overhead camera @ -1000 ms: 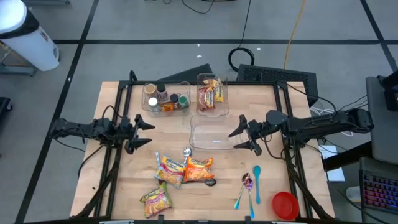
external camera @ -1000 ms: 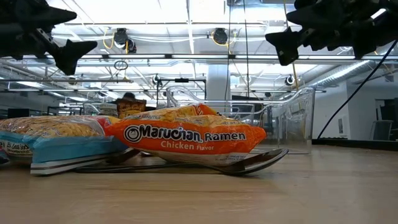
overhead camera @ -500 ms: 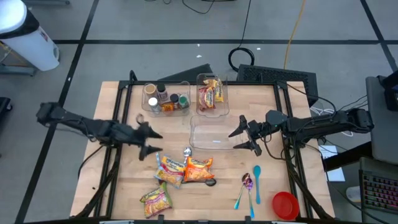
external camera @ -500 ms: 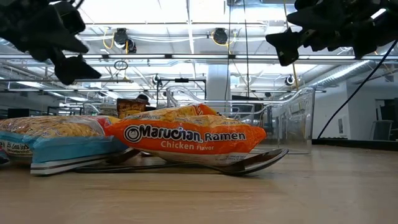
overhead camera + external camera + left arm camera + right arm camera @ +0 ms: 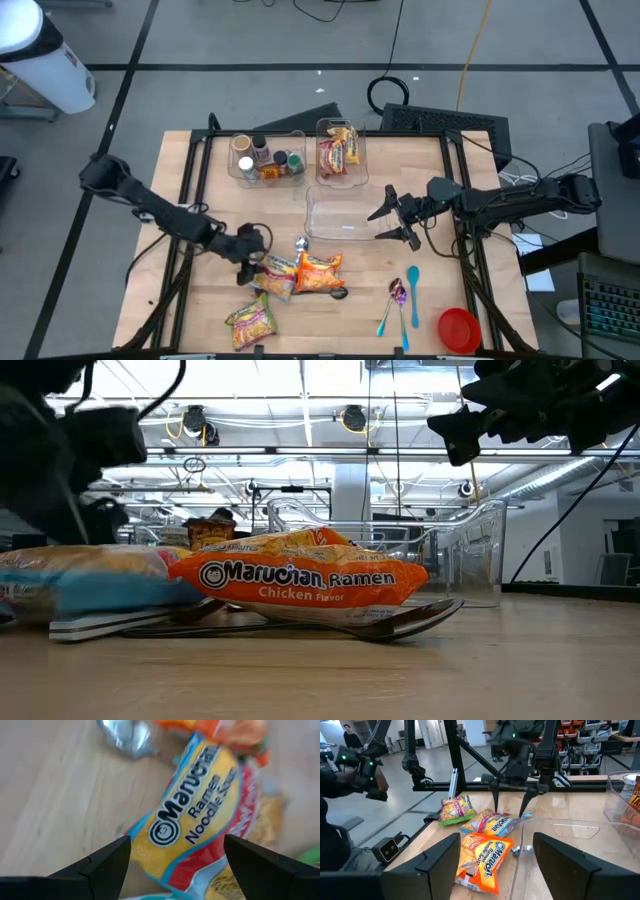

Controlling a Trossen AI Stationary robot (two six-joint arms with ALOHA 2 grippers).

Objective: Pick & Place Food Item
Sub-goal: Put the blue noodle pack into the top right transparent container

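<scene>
High view: left gripper (image 5: 255, 251) is hanging just over the yellow ramen packet (image 5: 273, 272) near the bench's (image 5: 440, 160) front edge, fingers spread apart with nothing between them. Left wrist view is looking straight at that packet (image 5: 200, 820), one finger (image 5: 102, 865) showing on either side of it, not touching. An orange ramen packet (image 5: 320, 273) is lying just beside the yellow one, partly over a spoon (image 5: 338, 292). Right gripper (image 5: 383, 222) is waiting beside the clear bin (image 5: 340, 214) at mid-bench, fingers apart and empty. A third packet (image 5: 252, 317) is sitting at the front edge.
</scene>
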